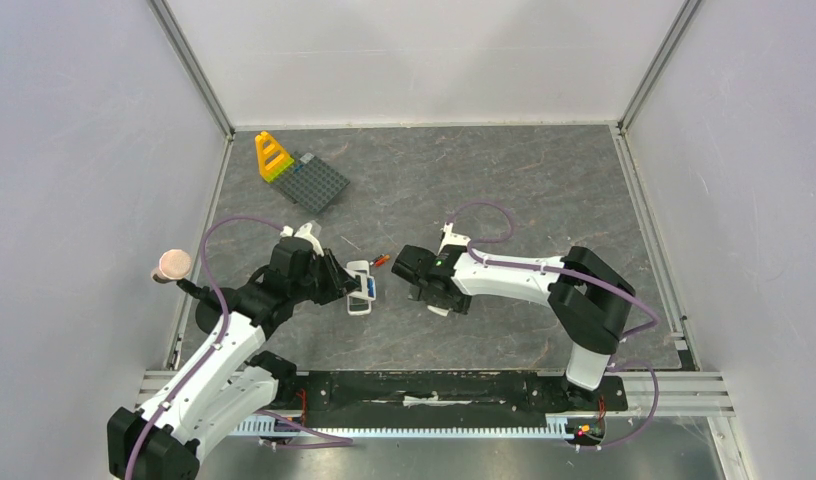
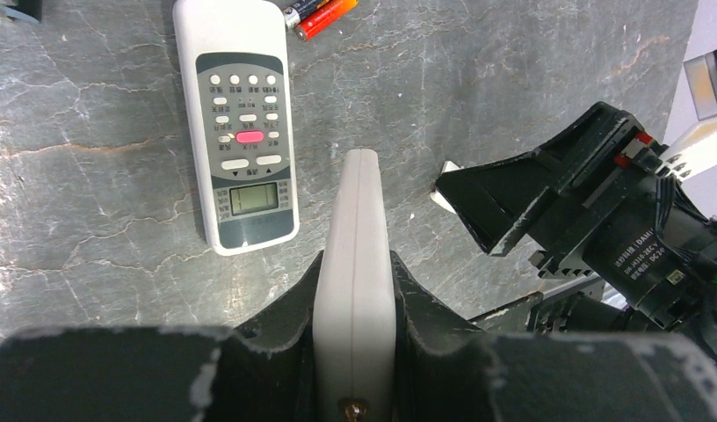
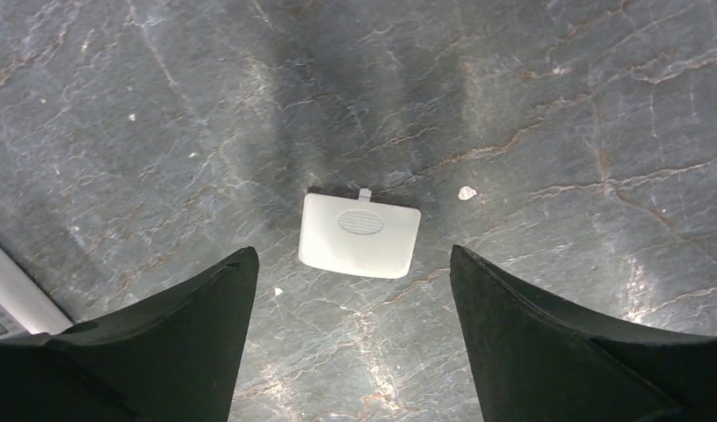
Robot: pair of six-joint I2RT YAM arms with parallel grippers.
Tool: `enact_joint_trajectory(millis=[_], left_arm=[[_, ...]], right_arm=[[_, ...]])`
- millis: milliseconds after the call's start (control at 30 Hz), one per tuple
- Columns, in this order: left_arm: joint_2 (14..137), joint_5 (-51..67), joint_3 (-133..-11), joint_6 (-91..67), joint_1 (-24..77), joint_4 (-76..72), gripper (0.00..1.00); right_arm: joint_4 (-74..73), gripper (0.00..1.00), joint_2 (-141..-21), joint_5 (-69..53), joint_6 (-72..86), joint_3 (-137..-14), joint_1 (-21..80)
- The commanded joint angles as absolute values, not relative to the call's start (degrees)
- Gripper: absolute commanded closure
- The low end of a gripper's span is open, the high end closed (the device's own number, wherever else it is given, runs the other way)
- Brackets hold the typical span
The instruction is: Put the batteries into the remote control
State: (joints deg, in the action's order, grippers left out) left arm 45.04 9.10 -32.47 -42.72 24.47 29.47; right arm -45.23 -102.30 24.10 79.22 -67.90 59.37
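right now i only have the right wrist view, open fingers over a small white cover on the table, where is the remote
observer: The left gripper is shut on a white remote, holding it on its edge above the table.
operator: any batteries in sight
observer: Two batteries lie on the table, one of them red-orange, by the top end of a second remote that lies buttons up.
operator: how close am i to the held one
observer: From above, your right gripper is just to the right of the held remote, with bare table between them.
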Motion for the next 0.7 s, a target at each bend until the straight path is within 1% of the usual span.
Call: enact_joint_trajectory(millis=[0,433,533,667], left_arm=[[44.95,8.92,-33.97,-39.65,24.41,26.64,0.98],[44.81,9.87,-33.00,-39.73,24.36,25.75,0.98],[44.72,10.06,-32.97,-39.79,24.40,25.85,0.98],[44.30,10.01,-32.79,-39.88,24.35,25.99,0.98]], right_arm=[[-48.12,0.19,-103.41,25.61,85.22,-68.56,59.50],[-47.01,0.25,-106.18,23.93,86.85,-66.22,59.42],[-47.02,0.30,-106.10,23.65,87.25,-65.92,59.37],[-46.87,0.41,-105.58,22.88,87.58,-65.40,59.34]])
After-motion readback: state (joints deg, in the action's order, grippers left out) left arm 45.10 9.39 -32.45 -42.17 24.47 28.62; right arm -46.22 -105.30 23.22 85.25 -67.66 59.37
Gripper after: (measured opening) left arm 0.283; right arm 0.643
